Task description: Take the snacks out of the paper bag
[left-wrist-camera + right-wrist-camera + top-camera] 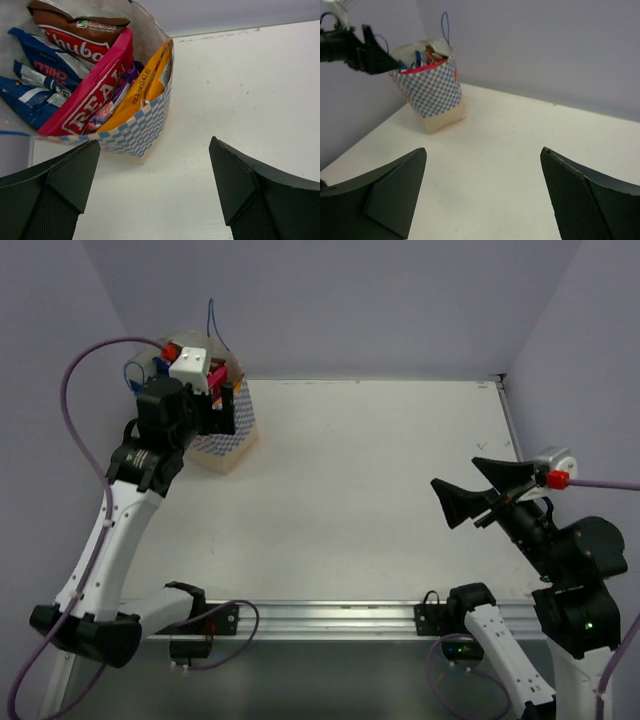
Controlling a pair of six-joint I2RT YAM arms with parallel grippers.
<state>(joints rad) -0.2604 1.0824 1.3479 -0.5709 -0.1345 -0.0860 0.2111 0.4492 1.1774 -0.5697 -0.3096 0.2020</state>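
While the white rectangular worktop [400,490] spans the whole scene, the boxy cream paper bag with blue-and-white checkered sides [142,127] stands at its far left corner, with every visible packet inside. The left hand [155,170] hovers just beside the bag's mouth, fingers spread wide and holding nothing. The right hand [482,175], likewise spread and holding nothing, is well apart near the right edge. The long red-pink foil packet [92,97] leans near the rim, with the orange foil packet [145,90] against the wall and the small purple packet [122,85] wedged between them. These probably weigh little, crinkle and slip. Pinching the red-pink packet's flat upper seam looks safest, since the light bag may tip.
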